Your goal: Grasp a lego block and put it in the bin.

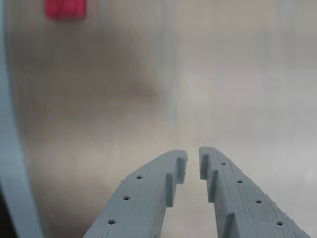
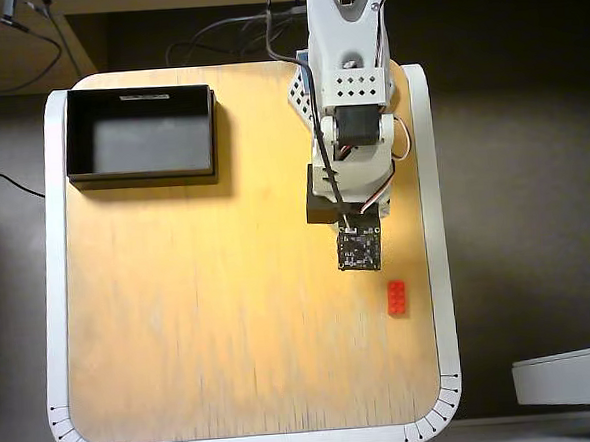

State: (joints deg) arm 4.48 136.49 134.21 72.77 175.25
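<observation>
The lego block (image 2: 397, 297) is a small red studded brick lying on the wooden table near its right edge in the overhead view. In the wrist view the block (image 1: 65, 9) shows blurred at the top left, far ahead and to the left of my gripper (image 1: 193, 161). The two grey fingers stand almost together with only a thin slit between the tips and nothing held. In the overhead view the arm's wrist board (image 2: 360, 249) hides the fingers, just up and left of the brick. The bin (image 2: 140, 140), a shallow black tray, sits empty at the table's top left corner.
The wooden table has a raised white rim (image 2: 430, 223) running close to the brick's right side. That rim (image 1: 12, 163) appears as a pale strip along the left of the wrist view. The arm's base (image 2: 347, 88) stands at the top middle, with cables behind it.
</observation>
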